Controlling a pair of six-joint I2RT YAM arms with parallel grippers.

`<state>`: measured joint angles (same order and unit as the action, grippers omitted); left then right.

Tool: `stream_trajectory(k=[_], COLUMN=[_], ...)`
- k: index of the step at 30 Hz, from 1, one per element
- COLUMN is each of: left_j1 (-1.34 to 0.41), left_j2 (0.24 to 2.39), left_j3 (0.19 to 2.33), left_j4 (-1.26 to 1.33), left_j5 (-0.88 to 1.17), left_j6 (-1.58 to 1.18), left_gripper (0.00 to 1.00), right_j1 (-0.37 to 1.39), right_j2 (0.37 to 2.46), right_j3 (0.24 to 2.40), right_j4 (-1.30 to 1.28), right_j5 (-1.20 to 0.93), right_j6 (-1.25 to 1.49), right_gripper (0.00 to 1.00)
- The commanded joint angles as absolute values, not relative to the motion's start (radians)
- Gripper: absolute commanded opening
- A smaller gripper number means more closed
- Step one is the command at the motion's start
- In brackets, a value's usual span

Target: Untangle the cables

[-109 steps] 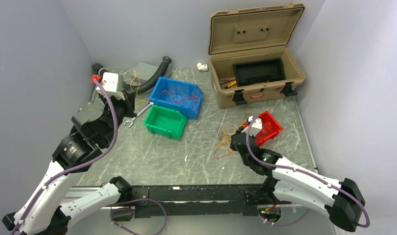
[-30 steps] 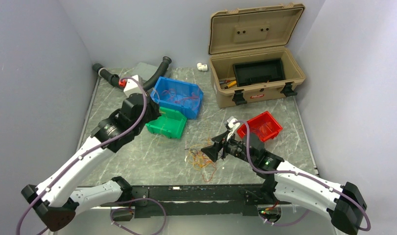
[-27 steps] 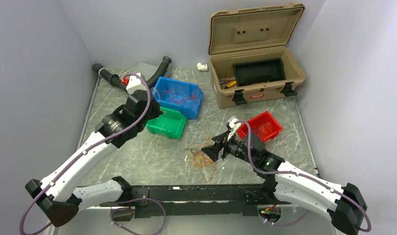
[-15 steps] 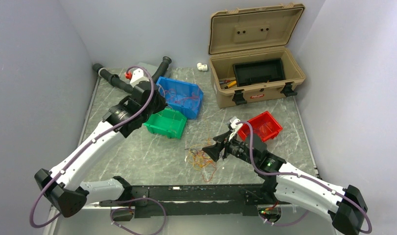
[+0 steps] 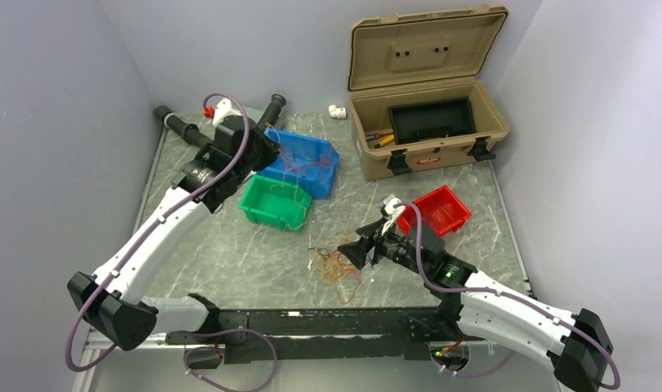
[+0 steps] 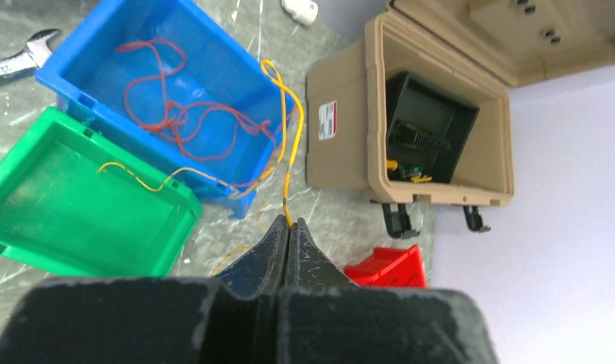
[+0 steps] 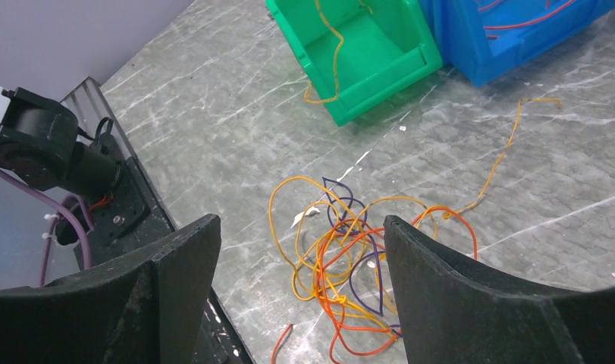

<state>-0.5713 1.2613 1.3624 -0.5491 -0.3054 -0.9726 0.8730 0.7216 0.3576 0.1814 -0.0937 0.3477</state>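
**Twin arms showing white shells, black joints and purple cabling**

The left arm and right arm are wearing smooth white shells over their long links, with bulky black housings capping the joints. A thick purple cable is running along each arm. A small white camera block is sitting on each wrist, the left one carrying a red tip. The left gripper and right gripper are showing matt black fingers with a fine grainy surface, broad at the root and tapering toward the tips. A black rail is joining the two bases.
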Motion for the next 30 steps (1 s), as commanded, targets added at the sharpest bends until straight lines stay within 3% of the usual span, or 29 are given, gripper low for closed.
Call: stream_trajectory(k=[1,20,30], left_j1=[-0.502,-0.321,-0.299], left_j2=[1.224,1.13,1.202], left_j3=[1.395,1.312,1.349], left_j4=[-0.491,-0.463,-0.407], left_j5=[-0.245,-0.218,-0.154], left_j6=[-0.997,-0.987,-1.014], left_gripper=[0.0,0.0,0.0], right_j1=[0.874,0.873,0.873], right_j2=[0.717,0.753,0.758], right_j3=[0.359,0.377,0.387], right_j4=[0.201,0.207,0.198], right_j5=[-0.074,-0.077,-0.076], right_j6=[0.348,0.344,0.338], right_gripper=[0.81,0.81,0.81])
